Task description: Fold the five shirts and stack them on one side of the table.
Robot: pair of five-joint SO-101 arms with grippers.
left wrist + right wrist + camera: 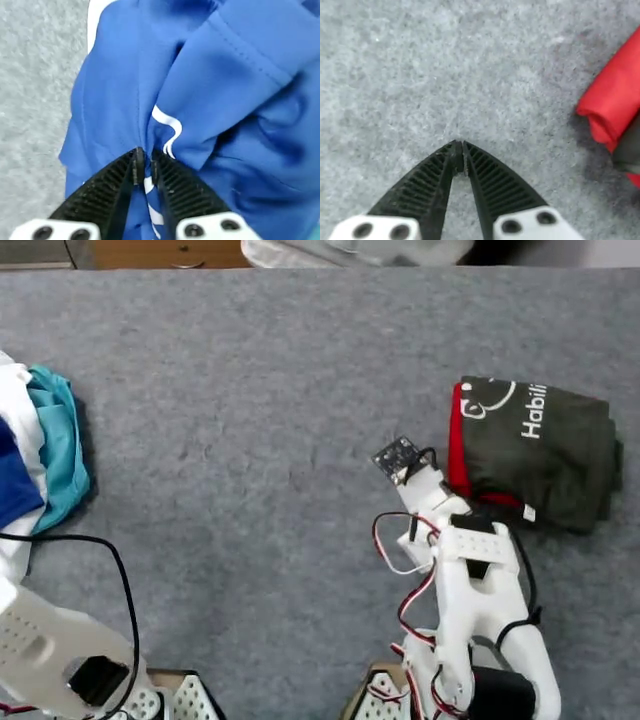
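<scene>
Left claw (pixel 144 162) grips the blue shirt (pixel 240 100) at 9 o'clock on the surface (pixel 250 390); right claw (pixel 459 155), clenched empty, sits beside the folded stack (pixel 535 455) at 3 o'clock.

We've got the heap of unfolded shirts (pixel 45 455) at the left edge of the table (pixel 260 390), and the folded stack (pixel 540 455) well apart on the right side, one shirt lying on another. The left gripper (pixel 144 152) is down in the heap, tips pinching a loose shirt (pixel 225 100). The right gripper (pixel 459 145), tips together, hangs over bare table just left of the stack's lower shirt (pixel 615 110).
</scene>
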